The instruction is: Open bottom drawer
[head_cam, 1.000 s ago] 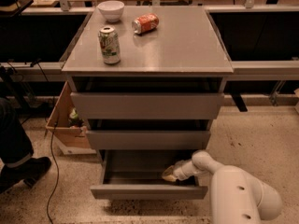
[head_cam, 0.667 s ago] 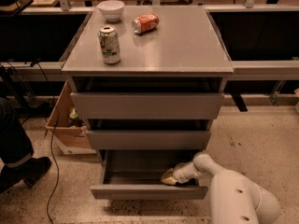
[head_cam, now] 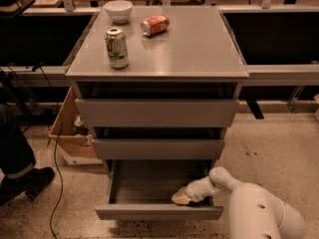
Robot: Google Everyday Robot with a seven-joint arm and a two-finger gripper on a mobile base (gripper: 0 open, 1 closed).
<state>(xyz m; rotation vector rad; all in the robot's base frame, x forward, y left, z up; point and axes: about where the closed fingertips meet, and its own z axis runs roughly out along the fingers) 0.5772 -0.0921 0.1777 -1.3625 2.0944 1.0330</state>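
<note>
The bottom drawer (head_cam: 158, 212) of the grey cabinet (head_cam: 159, 59) stands pulled out, its plain grey front toward me and its smooth grey tray (head_cam: 149, 183) showing. My gripper (head_cam: 182, 197) reaches down inside the drawer at its right front corner, just behind the front panel. The white arm (head_cam: 259, 210) comes in from the lower right. The two upper drawers (head_cam: 157, 112) also stand slightly out.
On the cabinet top stand a green-and-white can (head_cam: 116, 47), a white bowl (head_cam: 118, 10) and a red can lying on its side (head_cam: 155, 25). A cardboard box (head_cam: 72, 131) sits on the floor at the left. A person's leg and shoe (head_cam: 22, 176) are at the far left.
The gripper has stayed inside the drawer's right front corner, shifting only slightly; the drawer stands a little further out than before.
</note>
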